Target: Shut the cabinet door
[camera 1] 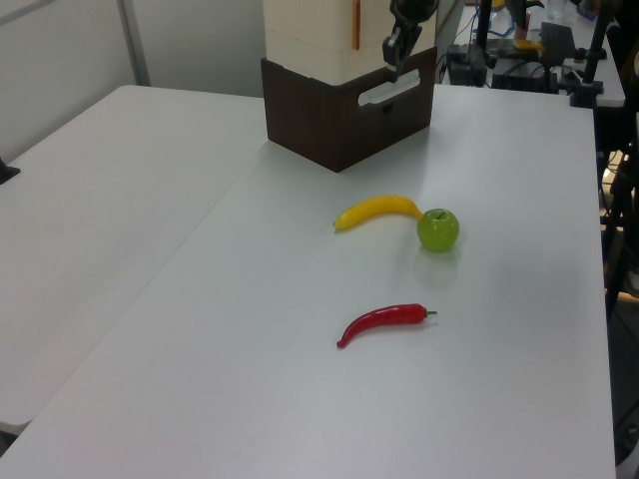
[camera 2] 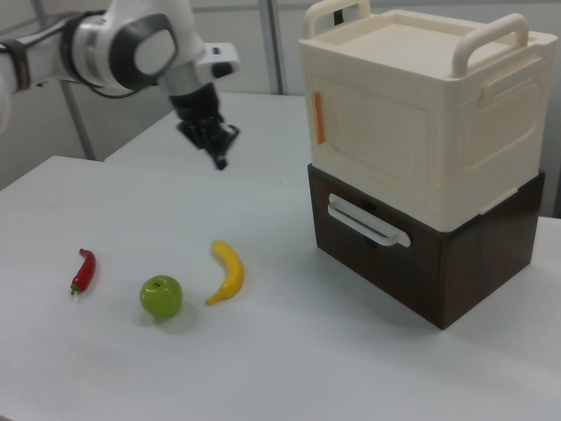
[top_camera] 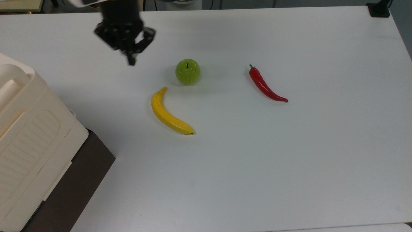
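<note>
- Cabinet door (camera 2: 372, 145): a flat, plain cream-beige panel set in the front face of the cream box (camera 2: 421, 114), the same colour as the box. In the right view it bears a shallow recessed panel and an orange strip (camera 2: 320, 117) stands upright along its edge at the right view's left. It appears to lie flush with the box front.
- Location of the door: upper unit of a two-part stack at the right view's right side of the bench (top_camera: 289, 161). In the top view the stack sits at the top view's lower left corner.
- Cream box: two arched handles on its lid, ribbed side panel seen in the top view. Its inside is hidden.
- Dark brown unit (camera 2: 421, 263): beneath the cream box, touching it, with a pale bar handle (camera 2: 368, 221) across its front. Its contents are hidden.
- Tool (top_camera: 131, 61): dark, pointing down, hanging above the bench well apart from the stack, near the green apple (top_camera: 187, 71). Nothing is between its fingers; they are closed.
- Loose items on the bench: the green apple, a yellow banana (top_camera: 168, 113) just beside it, and a red chilli pepper (top_camera: 265, 84) apart from both.
</note>
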Robot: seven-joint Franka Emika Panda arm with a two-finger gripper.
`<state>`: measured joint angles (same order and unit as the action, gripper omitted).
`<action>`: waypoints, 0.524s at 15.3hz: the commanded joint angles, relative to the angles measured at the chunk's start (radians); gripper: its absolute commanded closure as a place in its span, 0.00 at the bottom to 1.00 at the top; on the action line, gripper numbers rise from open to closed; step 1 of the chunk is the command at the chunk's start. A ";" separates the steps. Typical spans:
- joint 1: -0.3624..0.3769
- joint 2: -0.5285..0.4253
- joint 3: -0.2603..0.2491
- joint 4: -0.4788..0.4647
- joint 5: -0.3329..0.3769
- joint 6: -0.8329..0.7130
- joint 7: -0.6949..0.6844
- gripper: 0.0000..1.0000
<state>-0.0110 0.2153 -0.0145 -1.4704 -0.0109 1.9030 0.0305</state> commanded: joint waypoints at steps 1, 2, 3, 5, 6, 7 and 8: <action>0.064 -0.085 -0.012 -0.045 -0.047 -0.194 0.008 0.97; 0.080 -0.100 -0.010 -0.060 -0.066 -0.237 0.008 0.97; 0.089 -0.125 -0.010 -0.082 -0.078 -0.263 0.005 0.97; 0.098 -0.175 -0.010 -0.128 -0.083 -0.283 0.000 0.96; 0.098 -0.186 -0.010 -0.136 -0.083 -0.291 0.000 0.91; 0.098 -0.186 -0.010 -0.136 -0.083 -0.307 0.000 0.82; 0.097 -0.186 -0.010 -0.136 -0.083 -0.318 0.000 0.68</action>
<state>0.0750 0.0862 -0.0140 -1.5386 -0.0774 1.6111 0.0304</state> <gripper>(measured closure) 0.921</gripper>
